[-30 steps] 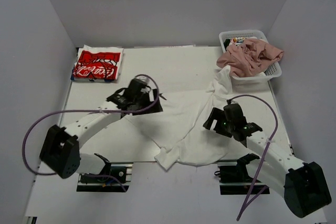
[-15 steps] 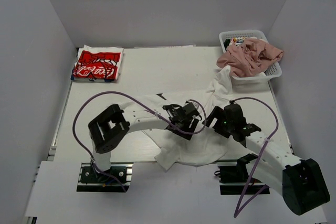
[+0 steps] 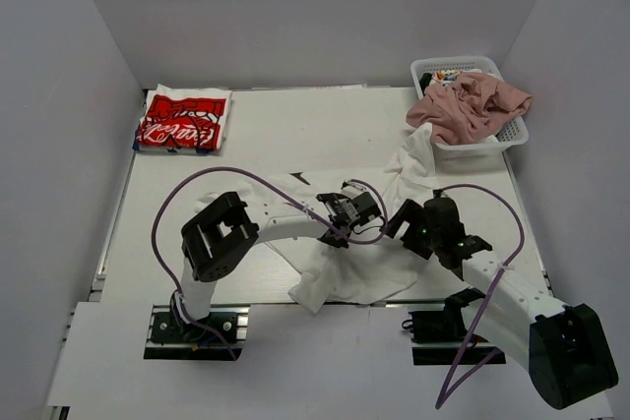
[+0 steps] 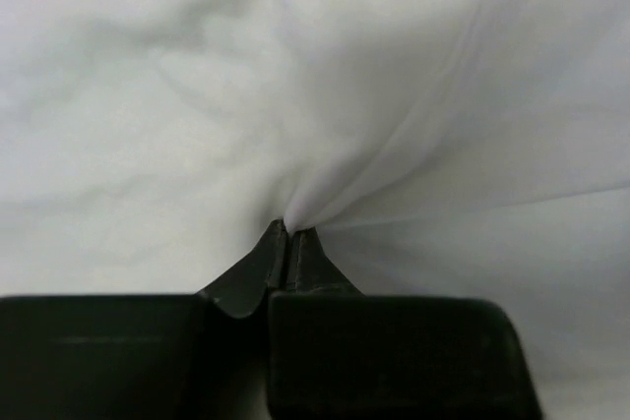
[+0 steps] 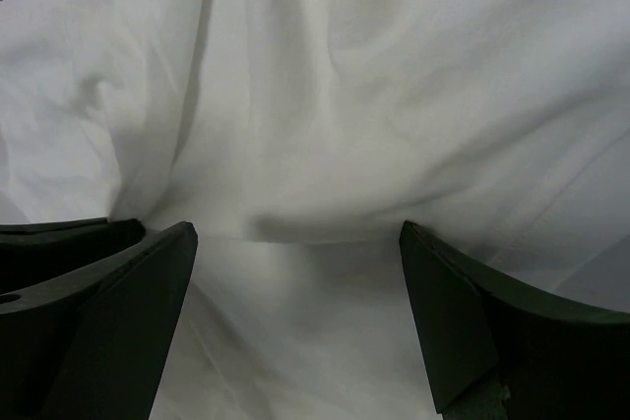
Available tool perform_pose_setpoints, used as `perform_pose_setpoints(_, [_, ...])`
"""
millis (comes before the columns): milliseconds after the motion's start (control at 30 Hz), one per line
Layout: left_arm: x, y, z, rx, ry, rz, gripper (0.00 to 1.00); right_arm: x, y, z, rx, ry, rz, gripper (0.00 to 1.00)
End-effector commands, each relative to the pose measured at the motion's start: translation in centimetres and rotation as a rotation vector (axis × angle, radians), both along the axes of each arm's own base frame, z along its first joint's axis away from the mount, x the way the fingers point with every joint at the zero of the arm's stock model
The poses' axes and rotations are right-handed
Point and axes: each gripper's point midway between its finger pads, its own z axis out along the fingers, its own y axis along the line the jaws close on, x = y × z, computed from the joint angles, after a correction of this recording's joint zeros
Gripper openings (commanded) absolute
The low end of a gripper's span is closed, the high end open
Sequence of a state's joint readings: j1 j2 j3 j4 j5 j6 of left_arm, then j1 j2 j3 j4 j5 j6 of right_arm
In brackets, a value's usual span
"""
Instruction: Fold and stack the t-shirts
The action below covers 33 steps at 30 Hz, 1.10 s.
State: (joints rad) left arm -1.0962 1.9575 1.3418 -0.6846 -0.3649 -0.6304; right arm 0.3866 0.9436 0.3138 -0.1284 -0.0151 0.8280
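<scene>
A large white t-shirt [image 3: 340,268] lies crumpled across the middle of the table, one end trailing up toward the basket. My left gripper [image 3: 348,214] reaches over its centre and is shut on a pinch of the white cloth [image 4: 295,76], which bunches to a point at the closed tips of the left gripper [image 4: 291,231]. Just to the right, my right gripper [image 3: 402,224] hovers low over the same shirt. In the right wrist view the right gripper [image 5: 295,248] is open, with white fabric [image 5: 325,95] beneath it. A folded white t-shirt with red print [image 3: 183,121] lies at the back left. A dusty-pink t-shirt [image 3: 469,105] is heaped in the basket.
The white lattice basket [image 3: 516,135] stands at the back right corner with the pink shirt spilling over its rim. Grey walls close in on three sides. Purple cables loop from both arms over the table's front half.
My left arm swung from the shirt's left edge to its middle, and its gripper went from open to shut on the cloth. The right arm barely moved.
</scene>
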Motion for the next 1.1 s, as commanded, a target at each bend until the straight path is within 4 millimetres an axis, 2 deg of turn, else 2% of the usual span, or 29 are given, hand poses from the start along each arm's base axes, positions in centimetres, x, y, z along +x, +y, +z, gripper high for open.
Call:
perform_pose_setpoints(0, [2.6,2.9,3.8,0.064,-0.147,0.11,0.04,-4.2,-2.7,-4.2,-0.115,0.175,-0.012,0.9])
perform_pose_setpoints(100, [3.4,3.6,6.3,0.054,-0.221,0.134,0.06,-4.2,-3.2,-4.2,-0.131,0.169,-0.029,0.9])
perform_pose_setpoints(200, [4.2,5.3,7.5,0.078,-0.251,0.169,0.13,-4.2,-3.6,-4.3,-0.15,0.173,-0.036,0.86])
perform_pose_setpoints(267, [3.9,5.8,8.0,0.068,-0.256,0.17,0.16,-4.2,-3.8,-4.5,-0.158,0.174,-0.032,0.69])
perform_pose_setpoints(400, [4.0,6.8,8.1,0.062,-0.251,0.181,0.2,-4.3,-4.3,-5.0,-0.191,0.196,-0.036,0.5])
perform_pose_setpoints(433, [4.2,6.9,8.6,0.054,-0.264,0.185,0.2,-4.4,-4.4,-5.1,-0.198,0.205,-0.041,0.44])
perform_pose_setpoints(467, [4.0,7.1,8.3,0.062,-0.26,0.184,0.24,-4.4,-4.5,-5.2,-0.201,0.205,-0.037,0.38])
perform_pose_setpoints(533, [4.1,7.5,8.9,0.049,-0.267,0.196,0.29,-4.4,-4.6,-5.3,-0.206,0.212,-0.043,0.38])
perform_pose_setpoints(567, [4.2,8.1,8.6,0.061,-0.262,0.203,0.31,-4.4,-4.7,-5.3,-0.209,0.211,-0.047,0.36])
perform_pose_setpoints(667, [4.3,8.4,9.0,0.043,-0.264,0.206,0.34,-4.4,-4.9,-5.4,-0.215,0.213,-0.057,0.24])
perform_pose_setpoints(700, [4.1,8.4,8.6,0.045,-0.253,0.194,0.34,-4.2,-4.9,-5.2,-0.216,0.203,-0.061,0.16])
perform_pose_setpoints(767, [3.9,8.4,8.0,0.045,-0.242,0.181,0.28,-4.3,-5.2,-5.2,-0.224,0.206,-0.067,0.14])
perform_pose_setpoints(800, [4.0,8.2,8.0,0.036,-0.247,0.183,0.16,-4.2,-5.3,-5.2,-0.231,0.202,-0.071,0.12])
perform_pose_setpoints(833, [4.3,8.4,8.0,0.037,-0.246,0.192,0.09,-4.2,-5.5,-5.1,-0.244,0.201,-0.073,0.1])
perform_pose_setpoints(867, [4.2,8.5,7.7,0.041,-0.247,0.183,0.02,-4.1,-5.6,-5.0,-0.245,0.197,-0.078,0.01])
perform_pose_setpoints(1067, [4.4,7.1,7.2,-0.007,-0.244,0.124,0.0,-3.3,-5.5,-4.2,-0.251,0.154,-0.058,0.0])
